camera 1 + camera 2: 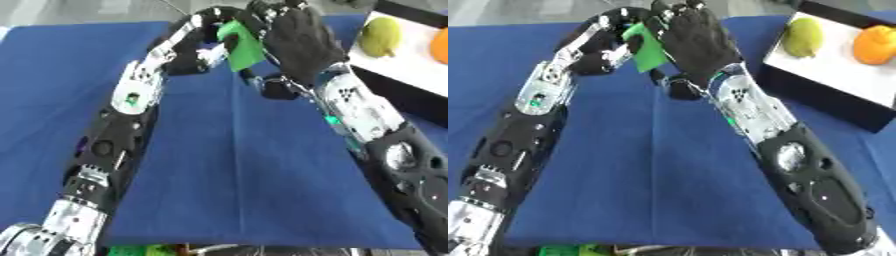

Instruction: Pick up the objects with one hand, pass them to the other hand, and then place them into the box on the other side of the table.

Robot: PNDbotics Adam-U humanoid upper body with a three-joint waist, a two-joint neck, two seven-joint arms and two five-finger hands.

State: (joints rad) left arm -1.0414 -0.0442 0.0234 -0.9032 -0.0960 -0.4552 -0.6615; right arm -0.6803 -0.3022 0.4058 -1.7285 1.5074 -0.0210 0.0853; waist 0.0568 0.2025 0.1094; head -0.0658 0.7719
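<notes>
A flat bright green object [246, 48] is held up over the far middle of the blue table. My left hand [194, 56] comes in from the left with its fingers curled round the object's left side. My right hand [302, 39] shows its black back to the camera; its palm lies against the object's right side and its fingers are bent in toward the object. Much of the object is hidden between the two hands. The box [833, 75], black-walled with a white floor, stands at the far right.
In the box lie a yellow-green fruit [802, 37] and an orange fruit [874, 45]. A blue cloth [254, 170] covers the table. Something green [140, 250] shows below the table's near edge. Both forearms run up the sides of the view.
</notes>
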